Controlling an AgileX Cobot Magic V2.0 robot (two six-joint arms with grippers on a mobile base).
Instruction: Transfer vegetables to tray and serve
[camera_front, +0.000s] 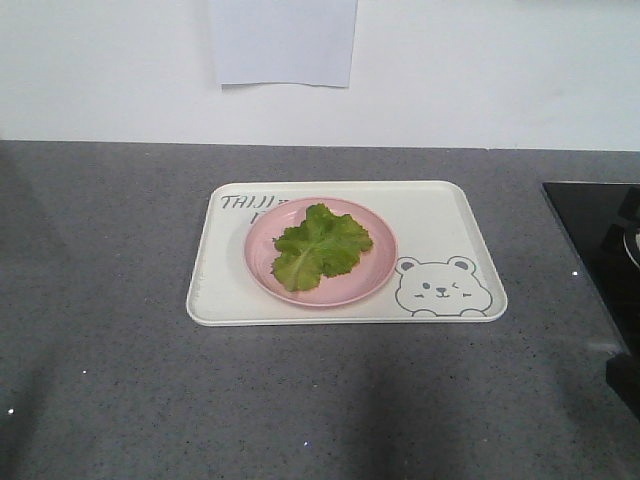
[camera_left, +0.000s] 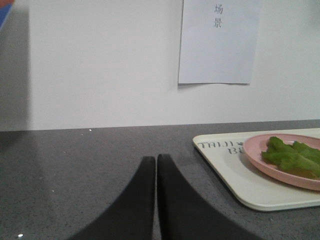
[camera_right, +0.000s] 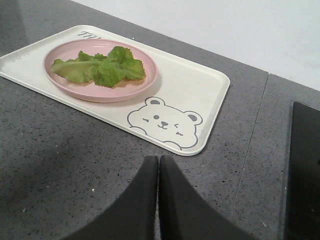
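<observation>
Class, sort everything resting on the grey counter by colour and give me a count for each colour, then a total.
Cream-white rectangular tray with the bear print: 1
Round pink plate: 1
Green crinkly lettuce leaves, one bunch: 1
Total: 3

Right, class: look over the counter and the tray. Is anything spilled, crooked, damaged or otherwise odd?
Nothing stands out. The lettuce leaves lie wholly on the pink plate, which sits flat inside the tray. The tray rests level on the grey counter, with no spill or breakage visible.
</observation>
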